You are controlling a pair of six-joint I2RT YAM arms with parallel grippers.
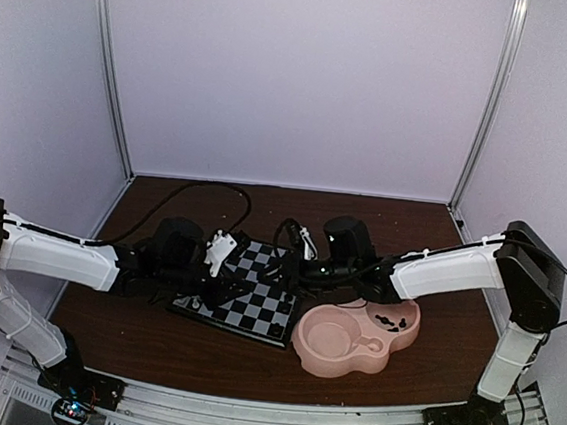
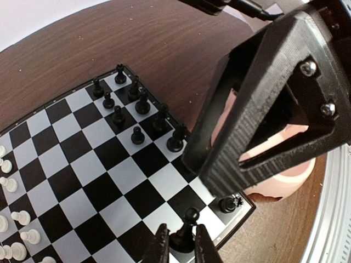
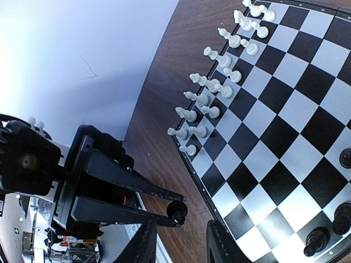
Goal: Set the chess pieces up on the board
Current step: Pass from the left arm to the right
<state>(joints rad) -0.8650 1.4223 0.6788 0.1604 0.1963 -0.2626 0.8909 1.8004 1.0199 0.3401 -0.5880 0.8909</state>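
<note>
While upright, chessman [image 2: 186, 227] inside left tool [image 2: 181, 236]

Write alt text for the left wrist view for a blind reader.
The left gripper pinches a black piece at the near edge of the board. Black pieces cluster at the far corner, white ones line the left; the right gripper looms close.

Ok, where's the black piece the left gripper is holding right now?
Left wrist view, bottom centre: the black piece is pinched in the left gripper at the board's edge row, just left of the lone corner piece.
</note>
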